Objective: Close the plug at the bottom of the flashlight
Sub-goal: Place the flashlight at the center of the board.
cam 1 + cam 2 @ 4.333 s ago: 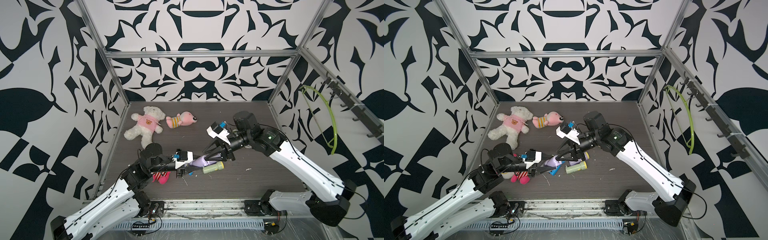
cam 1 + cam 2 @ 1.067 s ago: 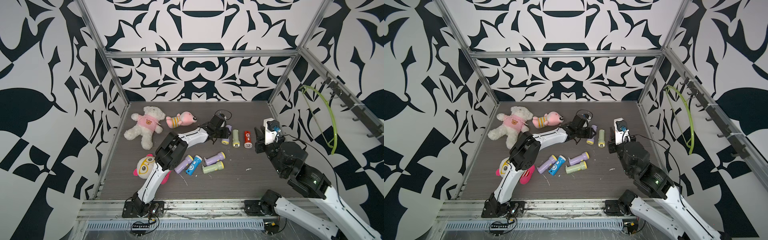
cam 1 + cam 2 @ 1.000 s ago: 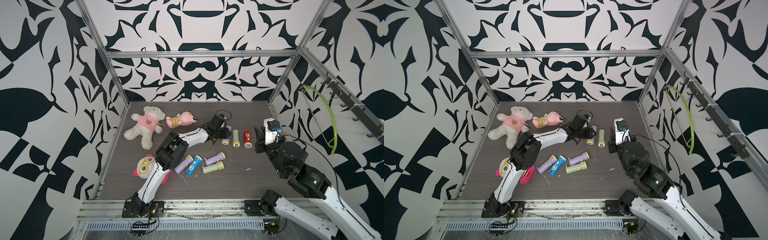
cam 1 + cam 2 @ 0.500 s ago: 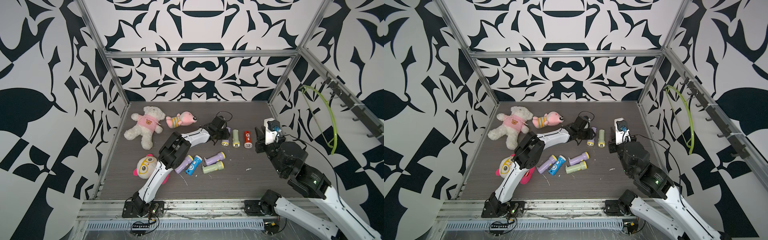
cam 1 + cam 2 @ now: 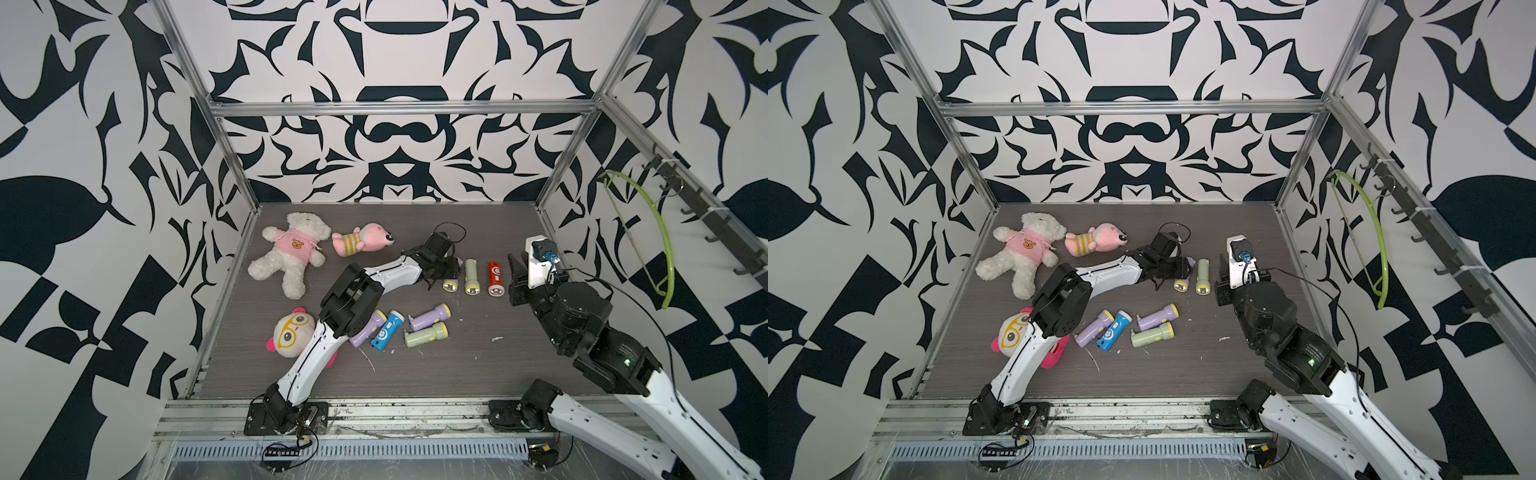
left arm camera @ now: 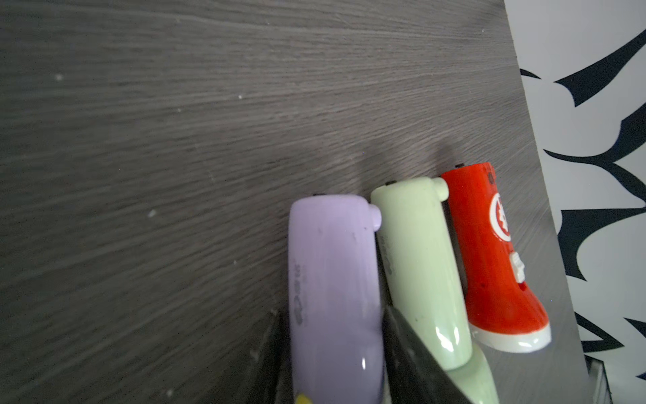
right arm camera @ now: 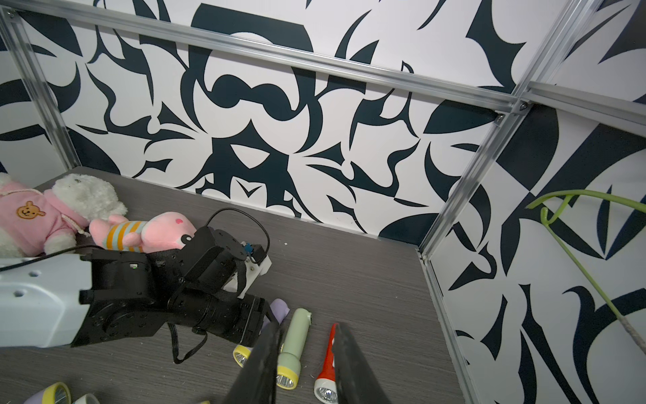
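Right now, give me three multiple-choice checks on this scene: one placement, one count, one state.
1. The red flashlight lies:
A) beside the green flashlight in the far row
B) against the back wall
C) at the front rail

2. Plush toys in the cell:
A) two
B) three
C) five

3. The right gripper is:
A) shut on a flashlight
B) open and empty
C) out of view

Answers:
1 A: a top view shows the two side by side.
2 B: white bear, pink striped toy, glasses-faced toy.
3 B: its wrist view shows nothing clamped between its parted fingers.
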Controlling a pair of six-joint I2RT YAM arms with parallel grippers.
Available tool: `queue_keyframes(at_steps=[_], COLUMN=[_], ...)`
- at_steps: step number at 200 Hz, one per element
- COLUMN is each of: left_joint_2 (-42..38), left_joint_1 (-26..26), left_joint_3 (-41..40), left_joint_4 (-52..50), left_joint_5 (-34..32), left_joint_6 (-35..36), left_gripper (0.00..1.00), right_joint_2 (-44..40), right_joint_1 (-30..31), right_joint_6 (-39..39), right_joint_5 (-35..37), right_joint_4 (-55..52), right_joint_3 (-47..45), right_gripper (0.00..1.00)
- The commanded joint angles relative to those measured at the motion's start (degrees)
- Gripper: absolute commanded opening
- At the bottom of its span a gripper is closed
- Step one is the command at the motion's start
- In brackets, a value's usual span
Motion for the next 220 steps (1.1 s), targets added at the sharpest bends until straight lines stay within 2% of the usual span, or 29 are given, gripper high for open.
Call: queue_keyframes(at_steps=[1,36,62,121,171,220], left_joint_2=[1.1,-1.6,-7.5,-27.5,-39.3,-52.3], left_joint_1=[0.2,0.2,0.4,1.2,1.8,1.8], left_joint_3=[0.9,-0.2,-4.3,-24.3,-36.3,-51.4], left_joint_4=[-2.0,-1.8,-0.9,4.3,5.3,5.4], left_joint_5=[-0.9,-1.5,-3.4,-10.9,-13.2,-16.8], left_joint_6=[0.9,2.2,4.5,9.7,8.8,7.5], left_gripper=[0.51,0.51,0.52,0.55,0.56,0.56], right_joint_2=[0.2,0.5,1.1,5.7,10.3,17.2], right_joint_1=[-0.2,-0.2,-0.2,-0.2,-0.2,-0.2], right_joint_6=[0.3,0.4,0.7,3.7,8.0,12.0], right_joint_5=[1.1,1.0,0.6,-1.5,-5.0,-9.1], right_joint_4=[1.3,1.1,0.8,-0.2,0.7,2.3], right_joint_3=[0.1,0.1,0.1,0.1,-1.7,-2.7], right_gripper=[0.31,0.31,0.32,0.34,0.34,0.34])
